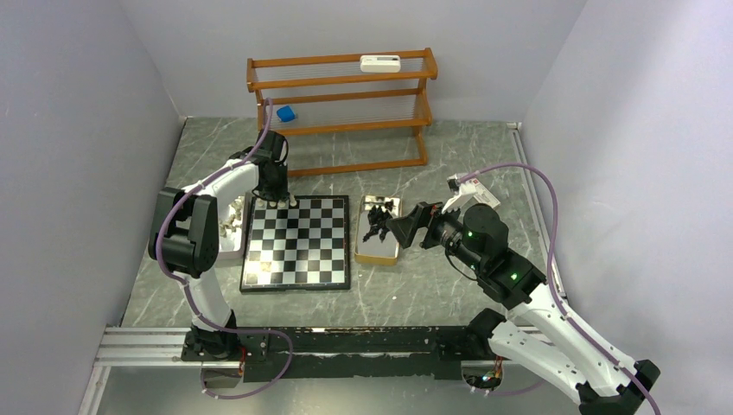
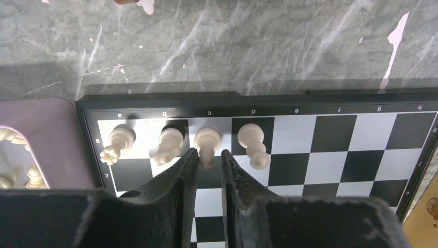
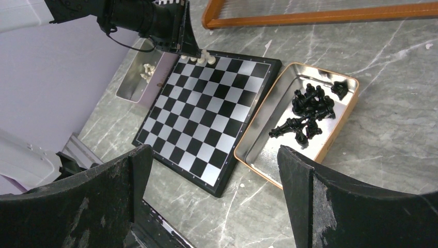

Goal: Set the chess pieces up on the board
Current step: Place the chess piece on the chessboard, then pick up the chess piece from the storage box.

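Toward the bench's (image 1: pixel 432 290) far left corner, straddling a cream piece (image 2: pixel 207 139) under the board's (image 2: pixel 320 139) letter c with left tool (image 2: pixel 207 157), grip unclear, amid cream neighbours (image 2: pixel 251 137), with right tool (image 3: pixel 214 152) splayed wide.

Could not tell whether the left gripper (image 2: pixel 208 153) touched the cream piece (image 2: pixel 207 138) between its fingertips. Lost the near rows of the board (image 2: pixel 320 106) beneath the fingers (image 2: pixel 178 181). Saw only an edge-cut sliver of the tray (image 2: pixel 46 134) left of them. Could not sort the black pieces (image 3: pixel 309 106) heaped ahead of the right gripper (image 3: pixel 212 150).
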{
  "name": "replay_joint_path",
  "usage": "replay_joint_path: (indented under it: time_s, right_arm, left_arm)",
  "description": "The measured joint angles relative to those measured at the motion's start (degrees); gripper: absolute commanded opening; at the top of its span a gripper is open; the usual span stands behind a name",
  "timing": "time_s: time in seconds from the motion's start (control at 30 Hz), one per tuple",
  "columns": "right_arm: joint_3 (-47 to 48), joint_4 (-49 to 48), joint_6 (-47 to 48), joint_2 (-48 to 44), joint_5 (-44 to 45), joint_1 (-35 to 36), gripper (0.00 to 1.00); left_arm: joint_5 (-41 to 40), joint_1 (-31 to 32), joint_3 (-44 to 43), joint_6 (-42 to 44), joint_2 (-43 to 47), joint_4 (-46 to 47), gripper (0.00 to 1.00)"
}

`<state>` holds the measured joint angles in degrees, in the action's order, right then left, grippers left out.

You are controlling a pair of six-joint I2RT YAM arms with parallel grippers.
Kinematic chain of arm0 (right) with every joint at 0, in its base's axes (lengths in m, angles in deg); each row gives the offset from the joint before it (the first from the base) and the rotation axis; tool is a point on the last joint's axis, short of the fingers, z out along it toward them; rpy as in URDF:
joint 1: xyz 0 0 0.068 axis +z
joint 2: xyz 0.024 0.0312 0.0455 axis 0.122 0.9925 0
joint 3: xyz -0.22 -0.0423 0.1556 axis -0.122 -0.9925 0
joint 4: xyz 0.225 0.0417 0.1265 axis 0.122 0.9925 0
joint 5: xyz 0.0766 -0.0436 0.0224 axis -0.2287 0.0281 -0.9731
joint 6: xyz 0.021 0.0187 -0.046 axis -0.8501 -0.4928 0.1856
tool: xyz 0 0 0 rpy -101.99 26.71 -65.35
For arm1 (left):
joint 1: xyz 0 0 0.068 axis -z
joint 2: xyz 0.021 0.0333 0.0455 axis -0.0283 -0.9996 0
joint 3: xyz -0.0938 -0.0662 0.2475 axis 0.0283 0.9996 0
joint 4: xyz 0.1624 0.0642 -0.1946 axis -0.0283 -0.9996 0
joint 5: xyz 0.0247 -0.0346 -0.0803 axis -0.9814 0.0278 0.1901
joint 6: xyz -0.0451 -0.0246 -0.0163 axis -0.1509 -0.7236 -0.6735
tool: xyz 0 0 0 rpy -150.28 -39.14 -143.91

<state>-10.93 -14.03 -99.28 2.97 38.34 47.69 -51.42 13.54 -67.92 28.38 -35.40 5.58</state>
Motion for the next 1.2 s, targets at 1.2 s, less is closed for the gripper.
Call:
replay_joint_path:
  time_s: [1.2]
  right_arm:
    - [-0.52, -1.05, 0.02, 0.28, -0.96, 0.0, 0.95]
  left_arm:
    - [-9.66, -17.94, 10.51, -4.2, 19.61, -1.92, 0.31]
